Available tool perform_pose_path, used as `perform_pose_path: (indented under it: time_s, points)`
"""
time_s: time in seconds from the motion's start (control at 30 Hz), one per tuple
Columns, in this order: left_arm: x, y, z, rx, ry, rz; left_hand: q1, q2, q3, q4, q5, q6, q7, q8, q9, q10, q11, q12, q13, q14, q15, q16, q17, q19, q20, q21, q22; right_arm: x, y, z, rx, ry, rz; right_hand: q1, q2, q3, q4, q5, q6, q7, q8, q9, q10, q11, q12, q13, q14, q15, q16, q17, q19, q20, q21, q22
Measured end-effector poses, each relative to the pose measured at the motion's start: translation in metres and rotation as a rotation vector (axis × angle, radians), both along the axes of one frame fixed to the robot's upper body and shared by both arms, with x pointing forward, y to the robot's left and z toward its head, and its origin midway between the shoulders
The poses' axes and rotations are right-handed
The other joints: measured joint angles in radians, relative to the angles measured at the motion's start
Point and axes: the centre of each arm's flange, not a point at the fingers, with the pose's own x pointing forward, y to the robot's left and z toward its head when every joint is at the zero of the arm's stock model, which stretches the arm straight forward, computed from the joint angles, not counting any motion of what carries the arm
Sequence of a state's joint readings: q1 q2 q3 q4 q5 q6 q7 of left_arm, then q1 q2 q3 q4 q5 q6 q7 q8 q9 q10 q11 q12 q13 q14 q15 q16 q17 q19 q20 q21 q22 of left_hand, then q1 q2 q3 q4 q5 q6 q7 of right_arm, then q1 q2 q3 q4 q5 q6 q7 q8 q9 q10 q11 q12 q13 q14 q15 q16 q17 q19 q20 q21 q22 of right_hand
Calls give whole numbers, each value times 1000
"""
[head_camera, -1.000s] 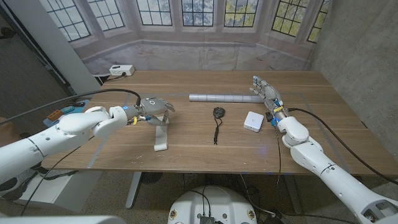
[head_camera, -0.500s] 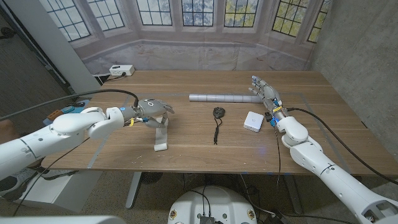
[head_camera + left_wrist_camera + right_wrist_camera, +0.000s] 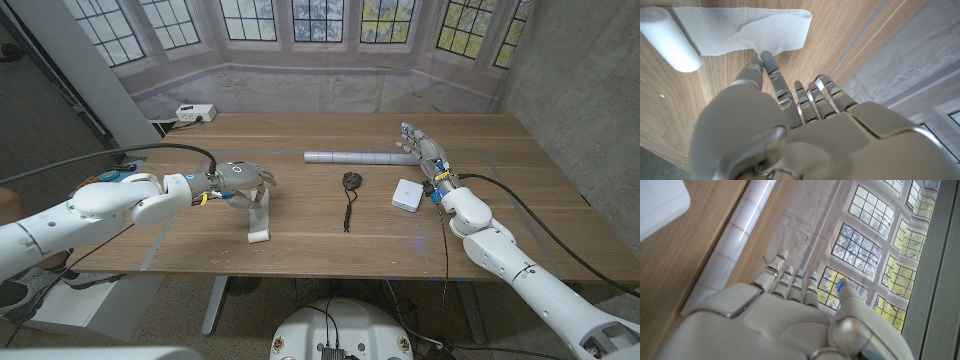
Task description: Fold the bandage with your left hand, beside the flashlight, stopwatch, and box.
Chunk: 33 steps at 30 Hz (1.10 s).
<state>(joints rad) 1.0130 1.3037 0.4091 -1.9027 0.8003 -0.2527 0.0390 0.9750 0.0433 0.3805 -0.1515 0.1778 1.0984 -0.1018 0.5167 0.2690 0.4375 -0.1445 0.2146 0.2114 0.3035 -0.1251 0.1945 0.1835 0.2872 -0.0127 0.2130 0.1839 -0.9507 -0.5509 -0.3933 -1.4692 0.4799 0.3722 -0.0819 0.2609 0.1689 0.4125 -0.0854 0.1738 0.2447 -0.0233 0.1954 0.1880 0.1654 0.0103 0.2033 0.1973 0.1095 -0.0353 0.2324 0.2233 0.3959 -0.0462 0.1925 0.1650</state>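
Observation:
A white bandage (image 3: 260, 216) lies partly unrolled on the table's left half, its roll (image 3: 258, 237) toward the front edge. My left hand (image 3: 240, 177) is at the strip's far end. In the left wrist view my fingertips (image 3: 761, 56) pinch the puckered loose end of the bandage (image 3: 770, 31), with the roll (image 3: 665, 37) lying apart. The silver flashlight (image 3: 355, 157), black stopwatch (image 3: 352, 181) with its cord, and white box (image 3: 406, 194) sit to the right. My right hand (image 3: 425, 152) stands beside the flashlight (image 3: 735, 250) with fingers spread, holding nothing.
A white power block (image 3: 195, 113) sits at the table's back left corner. A black cable (image 3: 160, 152) runs along my left arm. Bare wood (image 3: 330, 235) stretches along the front between the bandage and the box.
My left hand has drawn slightly left and toward the front, still at the bandage's end. The right hand and the other objects have stayed put.

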Motion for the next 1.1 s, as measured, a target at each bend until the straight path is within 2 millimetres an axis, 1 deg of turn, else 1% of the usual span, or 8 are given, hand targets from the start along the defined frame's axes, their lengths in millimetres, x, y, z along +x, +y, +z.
perform_pose_path:
  time_s: [0.47, 0.6, 1.1]
  points:
    - [-1, 3, -3, 14, 20, -15, 0, 0, 0, 0, 0, 0, 0, 2, 0, 0, 0, 0, 0, 0, 0, 0, 0, 0, 0, 0, 0, -2, 4, -4, 5, 3, -2, 0, 0, 0, 0, 0, 0, 0, 0, 0, 0, 0, 0, 0, 0, 0, 0, 0, 0, 0, 0, 0]
    - [-2, 2, -4, 21, 27, -21, 0, 0, 0, 0, 0, -4, 4, 2, 0, 0, 0, 0, 0, 0, 0, 0, 0, 0, 0, 0, 0, -4, 5, -6, 6, 5, -1, 0, 0, 0, 0, 0, 0, 0, 0, 0, 0, 0, 0, 0, 0, 0, 0, 0, 0, 0, 0, 0]
    - [1, -3, -8, 38, 50, -34, 0, 0, 0, 0, 0, -6, 2, 2, -5, 0, 0, 0, 0, 0, 0, 0, 0, 0, 0, 0, 0, -7, 5, -7, 2, 4, -7, 0, 0, 0, 0, 0, 0, 0, 0, 0, 0, 0, 0, 0, 0, 0, 0, 0, 0, 0, 0, 0]
